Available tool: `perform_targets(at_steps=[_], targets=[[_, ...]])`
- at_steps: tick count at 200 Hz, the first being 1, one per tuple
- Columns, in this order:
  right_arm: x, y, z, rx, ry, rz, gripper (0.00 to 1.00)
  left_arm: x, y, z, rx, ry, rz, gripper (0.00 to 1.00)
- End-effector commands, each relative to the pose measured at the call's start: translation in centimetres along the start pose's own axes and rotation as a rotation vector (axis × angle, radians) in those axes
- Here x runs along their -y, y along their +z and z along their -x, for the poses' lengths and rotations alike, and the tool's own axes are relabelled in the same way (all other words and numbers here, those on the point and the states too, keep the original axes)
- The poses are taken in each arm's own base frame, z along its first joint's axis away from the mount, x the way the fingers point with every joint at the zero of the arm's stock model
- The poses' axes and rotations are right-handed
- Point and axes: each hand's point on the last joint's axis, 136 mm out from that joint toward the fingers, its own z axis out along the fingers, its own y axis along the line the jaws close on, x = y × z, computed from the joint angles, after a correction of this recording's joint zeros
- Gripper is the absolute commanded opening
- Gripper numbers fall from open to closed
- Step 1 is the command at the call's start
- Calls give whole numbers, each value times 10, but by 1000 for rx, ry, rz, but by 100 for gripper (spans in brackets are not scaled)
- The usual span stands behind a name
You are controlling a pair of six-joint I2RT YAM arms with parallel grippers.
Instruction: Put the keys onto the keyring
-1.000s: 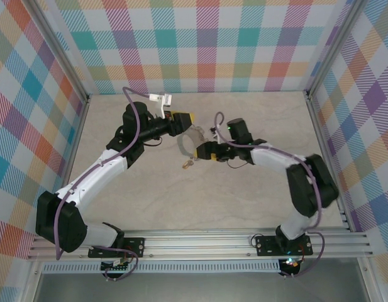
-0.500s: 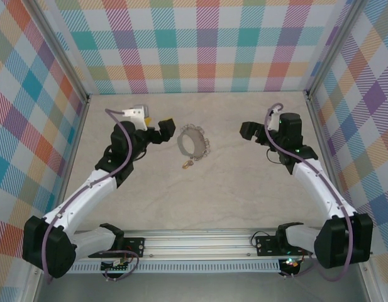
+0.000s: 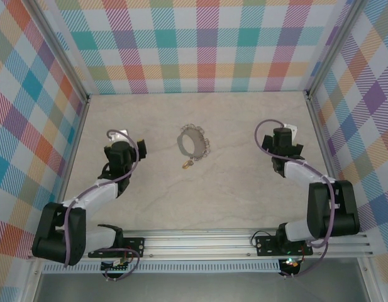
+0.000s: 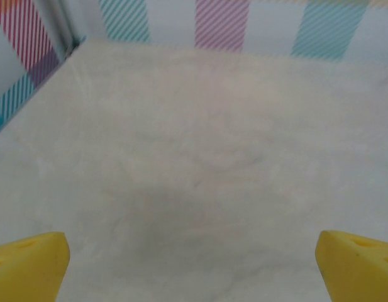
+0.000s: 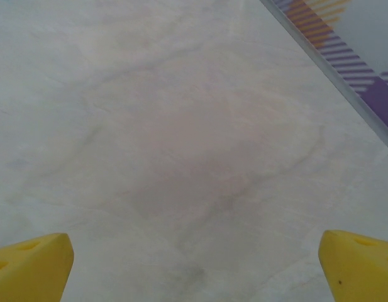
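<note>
The keyring (image 3: 194,142), a silvery ring with a bumpy rim, lies on the table a little behind centre. One small key (image 3: 187,165) with a yellow-orange head lies just in front of its near edge; whether it hangs on the ring I cannot tell. My left gripper (image 3: 126,146) is drawn back to the left of the ring, well apart from it. In the left wrist view the left gripper (image 4: 194,270) is open over bare table. My right gripper (image 3: 283,146) sits far to the right; the right gripper (image 5: 194,267) is likewise open with nothing between its yellow fingertips (image 5: 30,264).
Checked walls enclose the table on three sides, with metal posts at the left wall (image 3: 80,110) and right wall (image 3: 314,110). The wall's lower edge (image 5: 332,69) runs close past the right gripper. An aluminium rail (image 3: 200,242) carries both arm bases at the front.
Both arms have swung away from the keyring, left arm to the left, right arm to the right, and folded back. Both grippers opened wide. Ring and key stayed put.
</note>
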Motion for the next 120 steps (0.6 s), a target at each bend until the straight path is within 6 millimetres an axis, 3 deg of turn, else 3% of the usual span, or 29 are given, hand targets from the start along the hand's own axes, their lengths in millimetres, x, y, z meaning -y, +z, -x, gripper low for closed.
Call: perform_targets(at_steps=[1, 35, 69, 120], targets=[[-1, 9, 6, 119, -38, 10, 100, -13, 8, 4, 87, 3, 47, 100], [-12, 4, 9, 239, 20, 174, 100, -10, 23, -17, 73, -13, -38, 100], [-49, -1, -5, 269, -89, 398, 100, -4, 41, -37, 30, -20, -100, 100], [-53, 0, -8, 235, -92, 459, 100, 1, 49, -39, -8, -2, -114, 100]])
